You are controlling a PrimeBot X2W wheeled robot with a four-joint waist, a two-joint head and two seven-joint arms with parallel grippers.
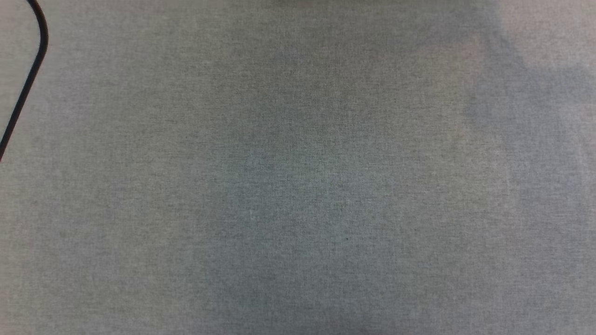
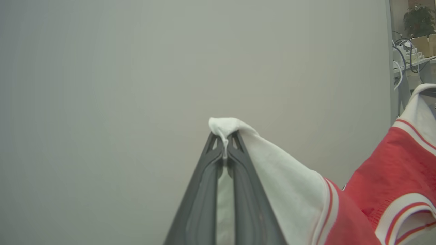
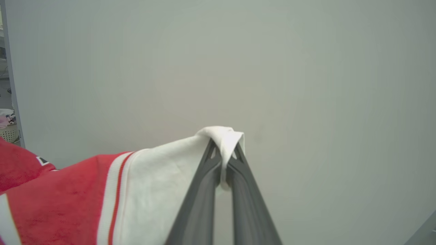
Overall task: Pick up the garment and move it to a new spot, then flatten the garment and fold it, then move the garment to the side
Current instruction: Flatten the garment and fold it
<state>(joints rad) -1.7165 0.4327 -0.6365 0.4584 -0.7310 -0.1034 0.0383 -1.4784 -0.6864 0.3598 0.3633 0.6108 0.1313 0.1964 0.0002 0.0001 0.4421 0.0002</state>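
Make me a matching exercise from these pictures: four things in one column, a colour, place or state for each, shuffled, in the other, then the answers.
Things:
1. left gripper
2. garment body
3. cable
4. potted plant

Descriptions:
A. green, top right corner of the left wrist view
B. shut on a white sleeve
C. red
D. black, curved, at the head view's left edge

Pairs: 1-B, 2-C, 3-D, 4-A
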